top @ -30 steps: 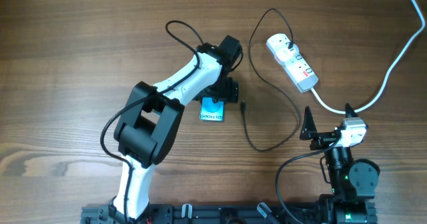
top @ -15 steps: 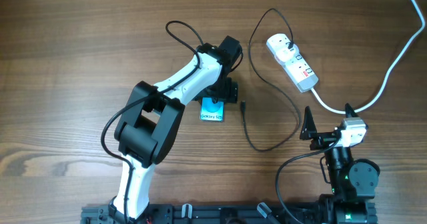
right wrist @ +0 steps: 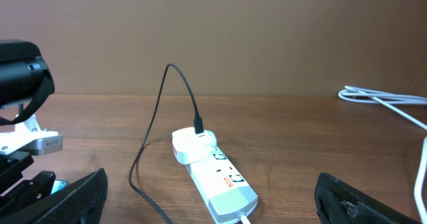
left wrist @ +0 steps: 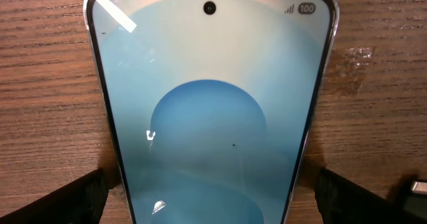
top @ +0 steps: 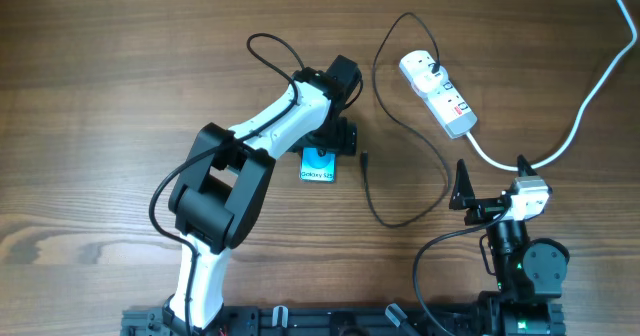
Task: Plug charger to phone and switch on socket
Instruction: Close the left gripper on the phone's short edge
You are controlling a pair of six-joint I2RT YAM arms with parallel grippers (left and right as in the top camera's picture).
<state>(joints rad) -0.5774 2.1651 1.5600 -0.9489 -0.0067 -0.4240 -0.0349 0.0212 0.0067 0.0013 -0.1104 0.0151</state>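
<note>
Wood-grain table all round, brown with darker streaks, and a plain brown wall behind it in the right wrist view.

For readable stuff, we've got two bits. The phone has a little "100" pill next to signal bars in its top corner, plus a punch-hole camera dot in the middle. From overhead, the white band at the phone's near end looks like "Galaxy S25", but it's tiny, so we're not certain. The power strip has small markings and a red label on its top, too small for us to read.

The phone is a flat glossy slab with rounded corners, a dark rim and a turquoise screen with a darker blue dome shape. It lies flat on the table under the left claw. That claw is spread apart, one black finger on each side, with wood showing between the fingers and the phone's edges.

The charger cable is thin and black. It runs in loose loops from a white adapter on the strip, and its small plug rests just right of the phone, not touching. The strip is smooth white plastic with rounded ends, and a thick white cord trails off it.

The right claw is spread wide too, holding nothing, near the strip's cord end.
</note>
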